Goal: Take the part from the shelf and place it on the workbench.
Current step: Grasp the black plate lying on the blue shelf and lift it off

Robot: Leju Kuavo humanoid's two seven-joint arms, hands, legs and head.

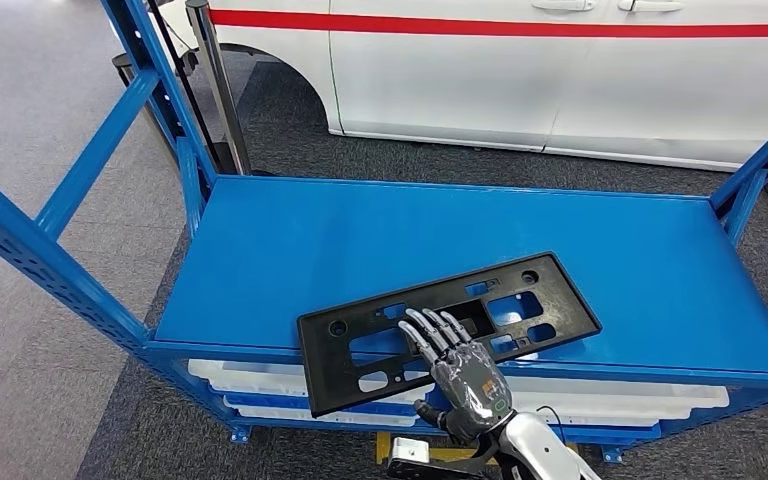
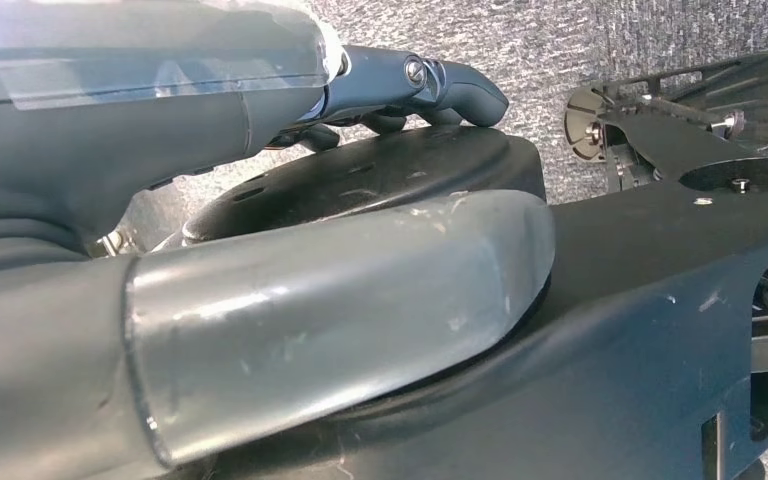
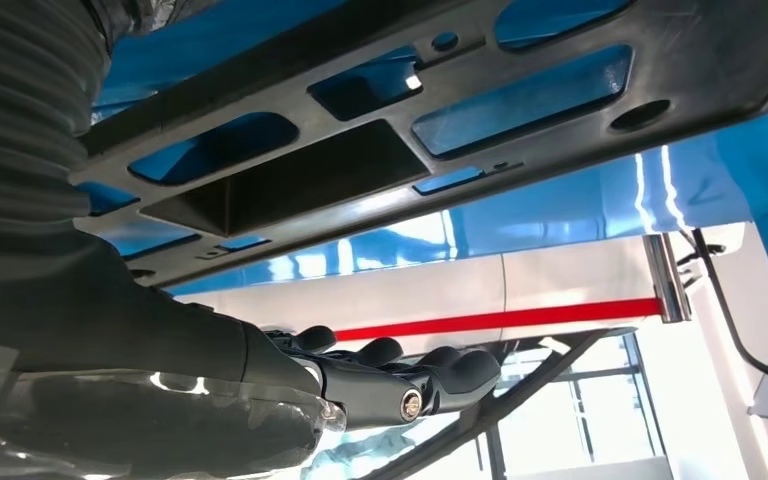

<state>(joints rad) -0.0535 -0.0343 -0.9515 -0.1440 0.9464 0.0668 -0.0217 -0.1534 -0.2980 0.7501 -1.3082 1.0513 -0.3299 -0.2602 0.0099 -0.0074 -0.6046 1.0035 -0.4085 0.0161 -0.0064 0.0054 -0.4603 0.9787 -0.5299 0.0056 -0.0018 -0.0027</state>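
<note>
One hand (image 1: 468, 385), fingers extended, rests atop the black part (image 1: 360, 335).

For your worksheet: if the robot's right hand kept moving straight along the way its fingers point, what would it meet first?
Probably the white car beyond the shelf: the right hand has its fingers pointing level over the plate's near part. Whether they touch it is unclear; past the plate lies the blue shelf.

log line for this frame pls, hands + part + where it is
right robot hand: fingers over black part | part: flat on blue shelf, front edge overhanging | grip: unclear | left robot hand: hanging low
</note>
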